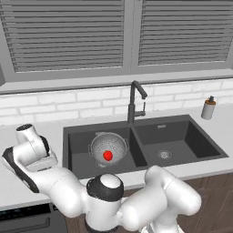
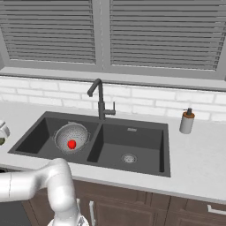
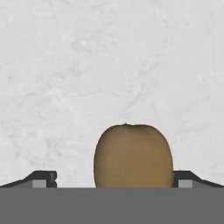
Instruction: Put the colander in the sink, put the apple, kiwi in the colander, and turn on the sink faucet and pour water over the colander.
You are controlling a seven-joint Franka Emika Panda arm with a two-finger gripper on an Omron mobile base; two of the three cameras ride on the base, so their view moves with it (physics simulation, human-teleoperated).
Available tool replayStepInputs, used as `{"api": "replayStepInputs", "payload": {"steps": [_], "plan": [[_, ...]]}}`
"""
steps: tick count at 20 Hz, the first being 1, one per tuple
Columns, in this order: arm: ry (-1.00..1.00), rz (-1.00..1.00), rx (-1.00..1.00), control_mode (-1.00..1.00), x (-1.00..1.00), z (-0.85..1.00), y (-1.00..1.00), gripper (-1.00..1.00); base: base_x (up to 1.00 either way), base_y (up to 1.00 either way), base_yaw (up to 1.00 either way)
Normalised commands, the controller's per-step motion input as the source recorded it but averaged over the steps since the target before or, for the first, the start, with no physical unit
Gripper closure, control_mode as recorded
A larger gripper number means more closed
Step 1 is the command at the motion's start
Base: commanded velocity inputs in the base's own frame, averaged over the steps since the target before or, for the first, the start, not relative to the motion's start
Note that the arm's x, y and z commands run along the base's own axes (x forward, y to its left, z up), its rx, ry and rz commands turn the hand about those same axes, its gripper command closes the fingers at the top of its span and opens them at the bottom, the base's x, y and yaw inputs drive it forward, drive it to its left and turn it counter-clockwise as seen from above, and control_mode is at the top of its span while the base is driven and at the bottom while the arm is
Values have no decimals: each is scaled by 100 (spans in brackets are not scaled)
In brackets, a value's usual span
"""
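Kiwi [image 3: 133,156] lies on the pale speckled counter [image 3: 109,65], and in the hand view it sits between the two dark fingertips of the gripper [image 3: 114,179], closer to the one on the right of that view. The jaws stand fully apart and they hold nothing yet. I cannot tell if a fingertip already touches the fruit. Two steps look finished: the colander [image 1: 108,148] stands in the left basin of the sink [image 1: 191,119], and the red apple [image 1: 108,155] rests inside it. What is left, as I judge, is to grasp the kiwi, bring it into the colander, and then open the sink faucet [image 1: 135,101], which shows no water now. The white arm [image 1: 54,179] bends far to the left of the sink, over the counter there, with its hand turned down.
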Motion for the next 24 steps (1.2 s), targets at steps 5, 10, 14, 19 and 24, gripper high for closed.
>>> {"api": "replayStepInputs", "payload": {"steps": [5,10,14,19,24], "plan": [[0,0,0,-100,6,-37,-3,-100,0,0,0],[-4,0,0,-100,-10,-42,-13,100,0,0,0],[-3,0,3,-100,-7,-39,-31,100,0,0,0],[-9,0,11,-100,-4,-20,-67,100,0,0,0],[-12,-2,16,-100,-5,-4,-77,100,0,0,0]]}}
